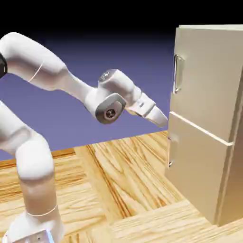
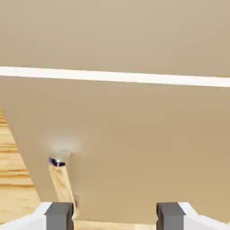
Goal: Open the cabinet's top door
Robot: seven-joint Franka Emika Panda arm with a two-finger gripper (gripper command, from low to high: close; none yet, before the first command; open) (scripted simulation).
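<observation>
The cabinet [image 1: 209,118] is seen at the right of the exterior view, standing on the wooden table [image 1: 128,190], with the top door [image 1: 209,76] shut and its handle [image 1: 176,73] near the door's left edge. The gripper [image 1: 161,118] is held at frame centre, just left of the seam between the doors, touching nothing. In the hand view its fingers [image 2: 59,214] are set apart with nothing between them, both doors in the frame.

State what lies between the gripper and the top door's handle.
Nothing: in the exterior view, no object separates the gripper from the handle above it.
</observation>
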